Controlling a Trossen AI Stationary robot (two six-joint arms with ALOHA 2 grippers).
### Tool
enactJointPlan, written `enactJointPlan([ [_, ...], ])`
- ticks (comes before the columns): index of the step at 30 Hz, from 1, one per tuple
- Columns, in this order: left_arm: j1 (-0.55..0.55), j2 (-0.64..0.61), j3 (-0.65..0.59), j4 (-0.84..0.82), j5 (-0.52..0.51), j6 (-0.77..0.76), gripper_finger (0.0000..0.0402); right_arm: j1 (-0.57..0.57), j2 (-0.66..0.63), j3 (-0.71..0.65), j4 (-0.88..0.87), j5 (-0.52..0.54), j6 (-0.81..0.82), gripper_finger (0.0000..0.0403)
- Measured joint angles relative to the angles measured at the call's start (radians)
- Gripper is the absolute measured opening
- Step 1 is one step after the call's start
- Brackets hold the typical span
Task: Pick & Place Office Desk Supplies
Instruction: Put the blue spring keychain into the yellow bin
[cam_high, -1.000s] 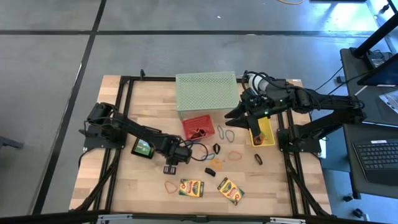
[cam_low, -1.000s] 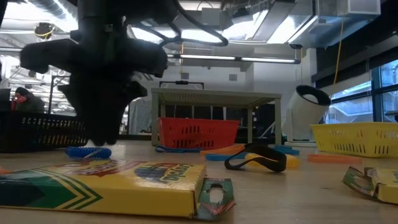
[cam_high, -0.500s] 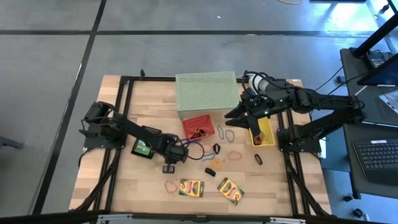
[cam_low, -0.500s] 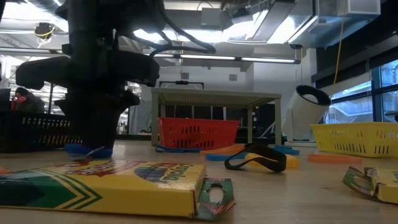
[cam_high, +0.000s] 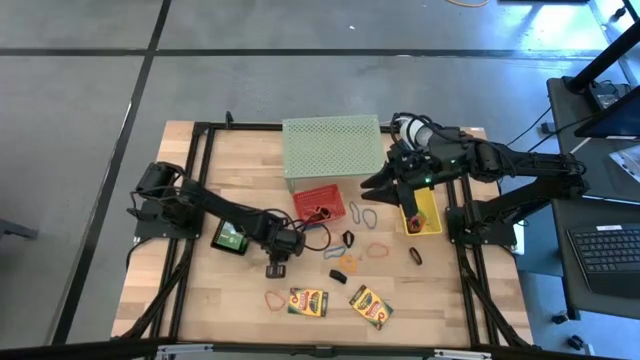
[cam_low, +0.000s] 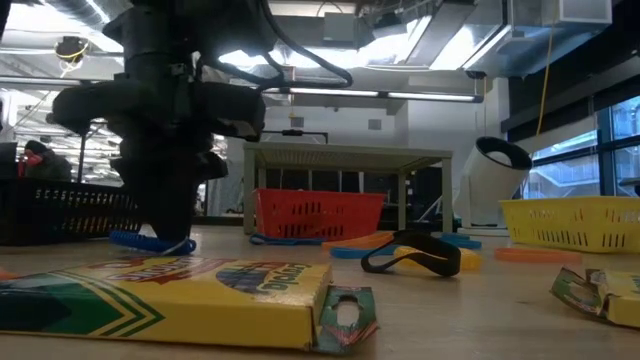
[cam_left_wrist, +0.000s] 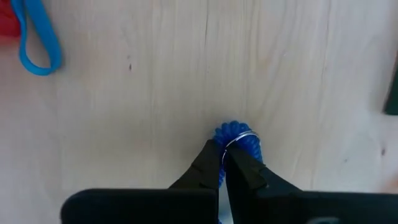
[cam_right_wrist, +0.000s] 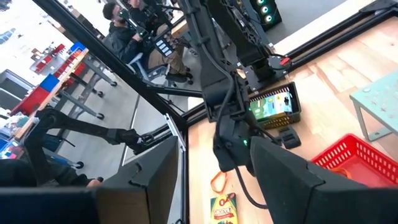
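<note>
Left gripper (cam_left_wrist: 224, 163): fingers pressed together on a blue coiled band (cam_left_wrist: 237, 138), down at the tabletop (cam_high: 200, 300); in the high view it sits at about 7 o'clock from the red basket (cam_high: 320, 204), toward the front edge.
Blue coiled band: pinched at its near edge, the rest bunched just ahead of the fingertips (cam_left_wrist: 216, 157); it lies flat on the wood, so I judge the next move is a straight lift.
Key relation: the band is already between the left fingers, and the red basket lies toward 1 o'clock from that gripper in the high view, near; the left arm is plainly the nearer one for this item.
Right gripper (cam_high: 385, 186): jaws apart, holding nothing, hovering at 3 o'clock of the red basket, beside the yellow basket (cam_high: 424, 213).
Other supplies: two crayon boxes (cam_high: 307, 301) at 6 o'clock near the front edge, an orange loop (cam_high: 273, 298) just left of them, further loops and dark clips (cam_high: 348, 239) between the baskets.
Blue flat loop (cam_left_wrist: 37, 43): well apart from the held band, beside the red basket's corner.
Risk: the grip looks shallow, on the band's edge only; it could slip on lifting.
Green mesh stand (cam_high: 333, 146): at 12 o'clock behind the red basket, not involved.
</note>
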Motion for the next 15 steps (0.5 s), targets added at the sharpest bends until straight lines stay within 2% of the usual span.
enactJointPlan([
  [9, -0.002, -0.066, 0.037, -0.014, 0.017, -0.074, 0.0004, 0.0, 0.0, 0.0, -0.006, 0.003, 0.014, 0.0204],
  [15, -0.005, -0.159, 0.041, -0.014, -0.002, -0.159, 0.0003, 0.001, 0.0, 0.0, -0.051, 0.054, 0.021, 0.0204],
])
